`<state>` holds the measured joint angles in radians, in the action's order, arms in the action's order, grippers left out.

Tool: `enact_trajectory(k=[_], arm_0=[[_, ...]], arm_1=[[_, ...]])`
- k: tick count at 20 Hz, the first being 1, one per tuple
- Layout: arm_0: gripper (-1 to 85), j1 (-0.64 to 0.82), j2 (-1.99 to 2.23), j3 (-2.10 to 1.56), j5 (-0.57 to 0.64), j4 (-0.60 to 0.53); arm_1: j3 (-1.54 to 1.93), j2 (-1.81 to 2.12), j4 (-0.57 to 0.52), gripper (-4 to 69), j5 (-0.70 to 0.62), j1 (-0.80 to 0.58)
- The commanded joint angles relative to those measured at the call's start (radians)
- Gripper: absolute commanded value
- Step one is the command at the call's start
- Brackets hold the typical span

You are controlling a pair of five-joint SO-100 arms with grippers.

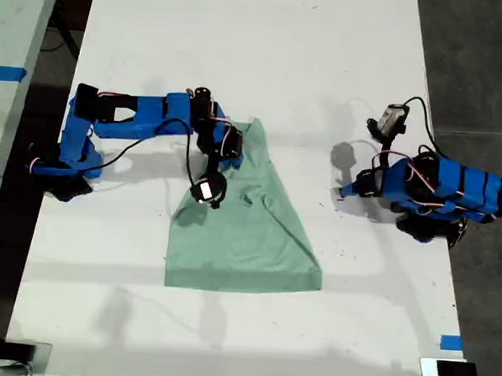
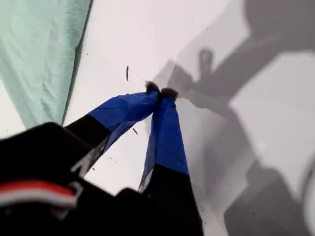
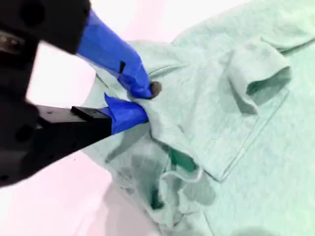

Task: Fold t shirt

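The t shirt lies in the middle of the white table, partly folded into a shape that is narrow at the far end and wide at the near end. My second gripper pinches a bunched-up fold of the t shirt near its narrow end, on the exterior view's left. My first gripper is closed with nothing in it. Its tips sit close over the bare table, just beside the cloth's edge, on the exterior view's right.
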<state>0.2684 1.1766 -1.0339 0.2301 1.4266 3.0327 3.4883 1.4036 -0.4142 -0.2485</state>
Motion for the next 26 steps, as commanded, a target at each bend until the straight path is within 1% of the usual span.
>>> enact_trajectory(k=[1, 2, 4, 5, 7, 8, 9, 11, 13, 15, 18, 20, 23, 25, 26], arm_0=[[30.7, -0.028, 0.031, 0.067, -0.012, 0.003], [30.3, -0.017, 0.054, 0.066, -0.014, 0.025], [25.8, 0.023, 0.144, 0.06, -0.008, 0.087], [19.8, 0.049, 0.225, 0.034, -0.008, 0.12], [1.8, 0.094, 0.448, -0.08, -0.009, 0.146], [-0.1, 0.107, 0.577, -0.166, -0.012, 0.147], [-0.2, 0.118, 0.709, -0.265, -0.025, 0.147], [-0.2, 0.124, 0.982, -0.517, -0.08, 0.133], [-0.2, 0.106, 1.207, -0.813, -0.155, 0.074], [-0.2, 0.067, 1.345, -1.131, -0.193, -0.083], [-0.2, 0.054, 1.46, -1.489, -0.172, -0.336], [-0.2, 0.049, 1.549, -1.657, -0.155, -0.454], [-0.2, 0.048, 1.704, -1.841, -0.126, -0.541], [-0.2, 0.066, 1.924, -1.996, -0.11, -0.546], [-0.2, 0.074, 2.112, -2.088, -0.101, -0.515]], arm_1=[[0.038, 0.011, 0.003, 0.8, -0.012, 0.006], [0.038, 0.011, 0.003, 0.8, -0.014, 0.005], [0.038, 0.011, 0.003, 0.8, -0.012, 0.006], [0.038, 0.011, 0.003, 0.8, -0.012, 0.006], [0.038, 0.011, 0.003, 0.8, -0.012, 0.006], [0.038, 0.011, 0.003, 0.8, -0.014, 0.006], [0.038, 0.011, 0.003, 0.8, -0.014, 0.006], [0.038, 0.011, 0.003, 0.8, -0.015, 0.005], [0.038, 0.011, 0.003, 0.8, -0.017, 0.005], [0.038, 0.011, 0.003, 0.8, -0.017, 0.003], [0.038, 0.011, 0.003, 0.8, -0.015, 0.005], [0.038, 0.011, 0.003, 0.8, -0.014, 0.006], [0.038, 0.011, 0.003, 0.8, -0.017, 0.003], [0.038, 0.011, 0.003, 0.8, -0.014, 0.002], [0.038, 0.011, 0.003, 0.8, -0.014, 0.002]])
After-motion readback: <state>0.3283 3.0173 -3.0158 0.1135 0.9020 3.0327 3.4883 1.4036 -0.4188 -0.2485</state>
